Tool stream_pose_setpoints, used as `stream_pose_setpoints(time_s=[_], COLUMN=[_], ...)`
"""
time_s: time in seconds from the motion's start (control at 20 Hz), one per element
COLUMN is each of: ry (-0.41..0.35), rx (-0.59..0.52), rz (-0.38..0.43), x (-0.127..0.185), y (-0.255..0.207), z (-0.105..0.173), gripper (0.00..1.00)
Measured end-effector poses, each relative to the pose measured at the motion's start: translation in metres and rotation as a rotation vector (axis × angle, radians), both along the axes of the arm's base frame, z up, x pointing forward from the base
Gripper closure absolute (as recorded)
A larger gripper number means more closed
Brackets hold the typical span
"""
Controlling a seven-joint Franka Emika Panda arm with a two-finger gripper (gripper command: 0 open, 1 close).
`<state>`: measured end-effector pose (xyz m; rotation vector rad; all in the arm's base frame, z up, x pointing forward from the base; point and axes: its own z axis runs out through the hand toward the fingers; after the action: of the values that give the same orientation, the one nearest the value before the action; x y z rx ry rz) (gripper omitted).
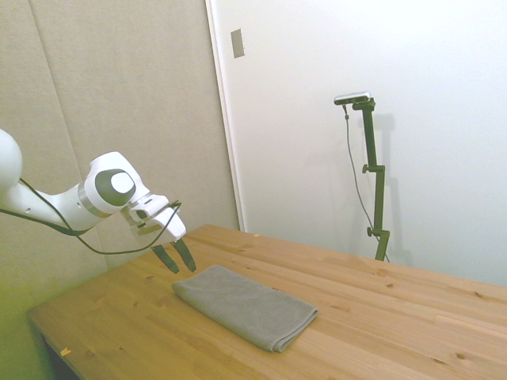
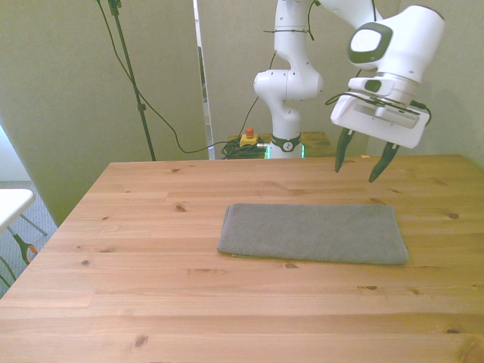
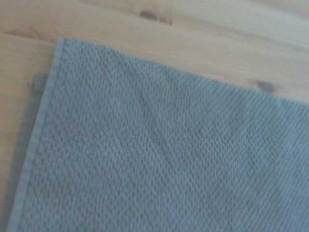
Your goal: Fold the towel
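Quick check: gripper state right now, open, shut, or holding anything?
Gripper: open, holding nothing, in the air above the table, clear of the towel.

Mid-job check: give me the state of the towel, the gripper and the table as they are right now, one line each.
towel: lying flat on the table, already in layers, not gripped.
gripper: open, empty, tilted, in the air above the table near the towel's end at the front view's right, touching nothing.
table: wooden, carrying the towel.
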<state>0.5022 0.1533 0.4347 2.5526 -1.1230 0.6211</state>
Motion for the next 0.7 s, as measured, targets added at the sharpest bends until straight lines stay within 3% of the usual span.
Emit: stream_pose_setpoints(time_s=[0.15,0.25,0.45,0.7], ry=[-0.043,-0.048,-0.015,-0.017], rx=[-0.168,-0.245,-0.241,-0.227], rz=[-0.054,-0.085,-0.091,-0.106], x=[0.009,0.010,0.032,0.059], y=[0.036,0.067,0.122,0.142], z=[-0.006,-0.026,-0.070,-0.086], gripper=[0.00,0.00,0.00,0.00])
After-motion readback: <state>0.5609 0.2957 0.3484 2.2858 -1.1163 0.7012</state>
